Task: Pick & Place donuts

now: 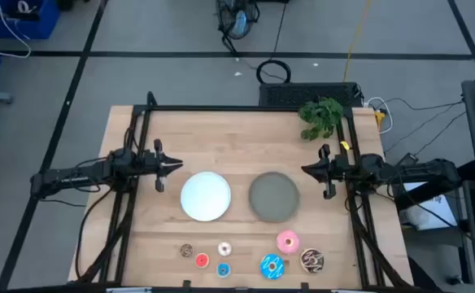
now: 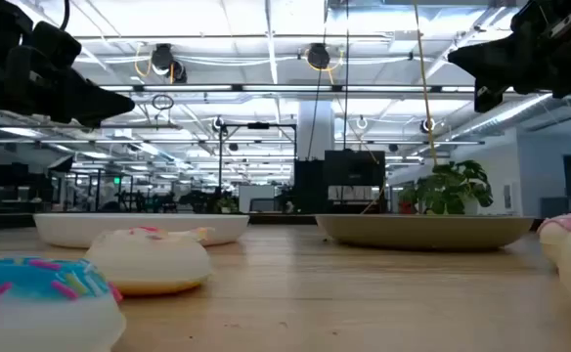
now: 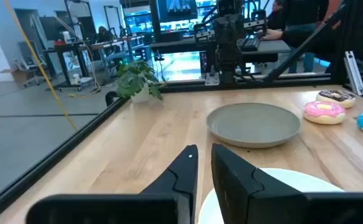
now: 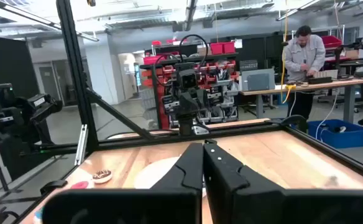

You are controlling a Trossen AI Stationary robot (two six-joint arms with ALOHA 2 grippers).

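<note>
The left pincer (image 1: 178,166) hangs above the table (image 1: 221,130) at centre-left of the high view, its fingers close together with only a thin slit between them and holding nothing. The right pincer (image 1: 306,170) mirrors it at centre-right, fingers drawn together, also empty. Both point inward toward the two plates between them: a white plate (image 1: 205,196) beside the left pincer and a grey plate (image 1: 274,197) beside the right one.

The table is pale wood with a black frame along its edges. A small green plant (image 1: 321,116) stands at its upper right corner.

Seven donuts lie in a loose row along the lower edge of the high view, below the plates and well apart from both pincers. Four are small: a brown donut (image 1: 186,250), a white donut (image 1: 224,249), a red donut (image 1: 202,260) and a small blue donut (image 1: 223,269). Three are larger: a pink donut (image 1: 287,241), a blue sprinkled donut (image 1: 272,266) and a chocolate sprinkled donut (image 1: 311,260).

Beyond the table is a grey floor with cables; the wrist views show a workshop with benches, racks and a person (image 4: 303,53) standing at a desk.
</note>
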